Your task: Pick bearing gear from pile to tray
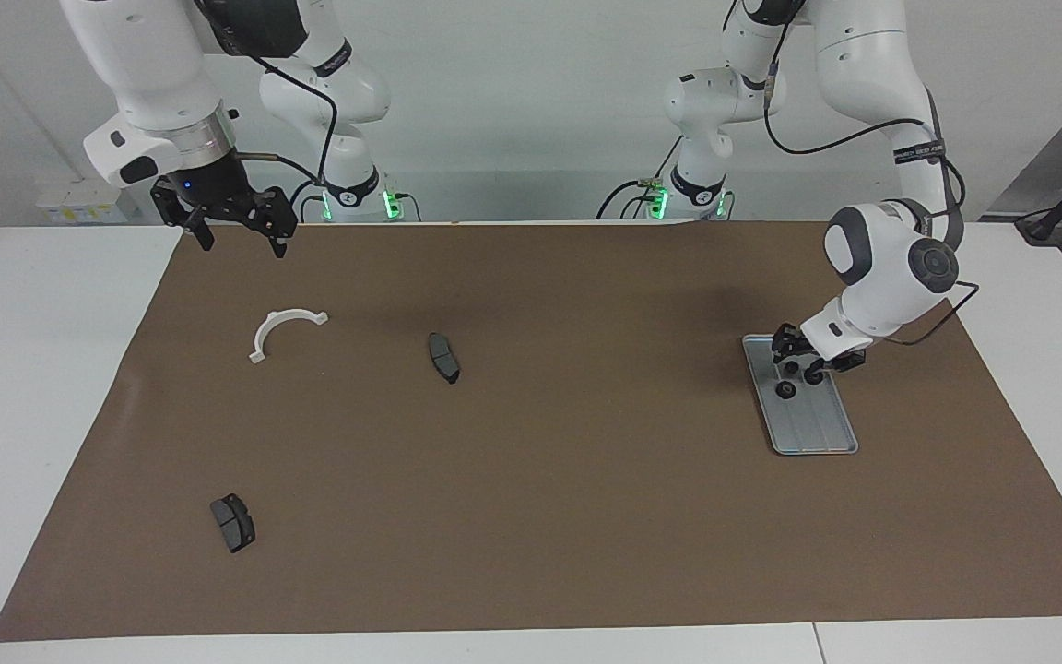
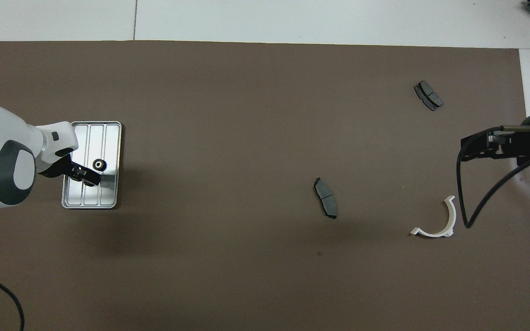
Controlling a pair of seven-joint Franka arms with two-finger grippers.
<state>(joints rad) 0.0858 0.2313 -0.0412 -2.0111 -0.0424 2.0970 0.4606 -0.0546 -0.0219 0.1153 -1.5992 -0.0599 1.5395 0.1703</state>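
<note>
The silver tray [image 1: 817, 429] [image 2: 108, 195] lies on the brown mat at the left arm's end of the table. One black bearing gear [image 1: 784, 390] [image 2: 99, 164] rests free in it. A second gear [image 1: 812, 374] lies in the tray just under my left gripper [image 1: 796, 358] [image 2: 86, 175], which hovers low over the tray, open and holding nothing. What shows of the pile is a white curved bracket [image 1: 287, 330] [image 2: 435, 220] and two dark brake pads [image 1: 443, 357] [image 2: 325, 197]. My right gripper [image 1: 238, 240] [image 2: 463, 149] waits open in the air above the mat's edge near the bracket.
The second brake pad [image 1: 232, 522] [image 2: 428, 95] lies far from the robots at the right arm's end. A black cable [image 2: 481, 202] hangs from the right arm near the bracket. White table surface borders the mat on three sides.
</note>
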